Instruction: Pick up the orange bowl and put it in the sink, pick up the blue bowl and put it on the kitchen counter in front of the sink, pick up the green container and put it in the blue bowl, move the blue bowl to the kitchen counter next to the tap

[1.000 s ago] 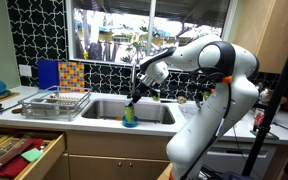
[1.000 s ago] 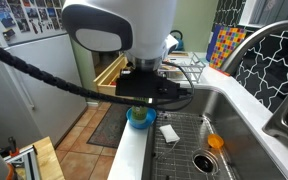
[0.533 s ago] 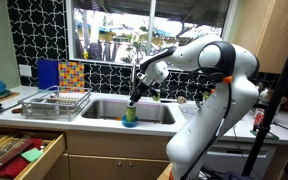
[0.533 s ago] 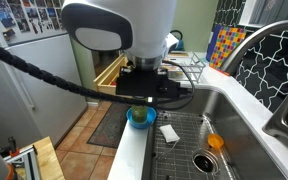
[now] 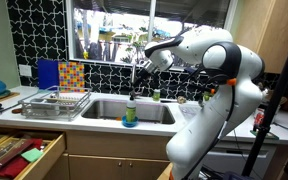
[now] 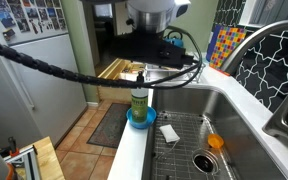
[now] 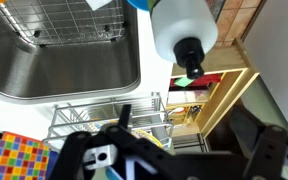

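Below end effector (image 5: 137,75), green container (image 5: 131,106)

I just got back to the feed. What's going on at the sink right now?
The gripper hangs open and empty above the green container. The container stands upright in the blue bowl, on the counter in front of the sink. The orange bowl lies in the sink. Moving the blue bowl next to the tap is not yet done.
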Robot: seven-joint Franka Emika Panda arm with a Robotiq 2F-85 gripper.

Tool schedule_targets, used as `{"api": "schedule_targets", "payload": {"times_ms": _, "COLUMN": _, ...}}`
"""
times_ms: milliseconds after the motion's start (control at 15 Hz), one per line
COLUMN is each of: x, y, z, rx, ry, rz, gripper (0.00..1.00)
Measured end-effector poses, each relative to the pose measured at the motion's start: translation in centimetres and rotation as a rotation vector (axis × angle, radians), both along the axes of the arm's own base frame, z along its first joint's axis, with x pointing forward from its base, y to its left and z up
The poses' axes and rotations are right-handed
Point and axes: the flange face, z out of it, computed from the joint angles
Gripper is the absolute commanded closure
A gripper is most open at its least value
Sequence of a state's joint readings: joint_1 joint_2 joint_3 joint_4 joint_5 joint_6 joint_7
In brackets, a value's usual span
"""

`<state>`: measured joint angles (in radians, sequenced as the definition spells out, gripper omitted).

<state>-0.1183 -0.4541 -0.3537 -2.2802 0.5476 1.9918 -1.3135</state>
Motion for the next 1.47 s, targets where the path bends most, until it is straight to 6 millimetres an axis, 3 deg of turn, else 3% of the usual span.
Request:
{"api": "schedule_targets", "payload": {"times_ms": 200, "x": 0.0, "y": -0.4, "z": 1.9, "rx": 0.013, "ry": 0.001, "rz": -0.028, "gripper": 0.00}}
{"api": "schedule_targets", "payload": {"times_ms": 533, "x": 0.3, "y": -0.6, "z": 1.6, "rx": 0.017, "ry": 0.014, "rz": -0.037, "gripper": 0.00}}
{"api": "schedule_targets", "payload": {"times_ms": 733, "x": 1.0, "y": -2.2, "z": 0.8, "rx": 0.028, "ry": 0.074, "rz": -0.100, "gripper": 0.00}}
{"api": "schedule_targets", "payload": {"times_ms": 1133, "x": 2.5, "y": -8.1, "z": -2.7, "rx": -0.015, "ry": 0.298, "rz": -0.283, "gripper": 0.00}}
{"api": "schedule_targets", "payload": {"times_ms": 1467, "x": 4.2, "y": -9.9, "z": -8.6, "rx": -0.001, "ry": 0.492, "rz": -0.325, "gripper": 0.00}}
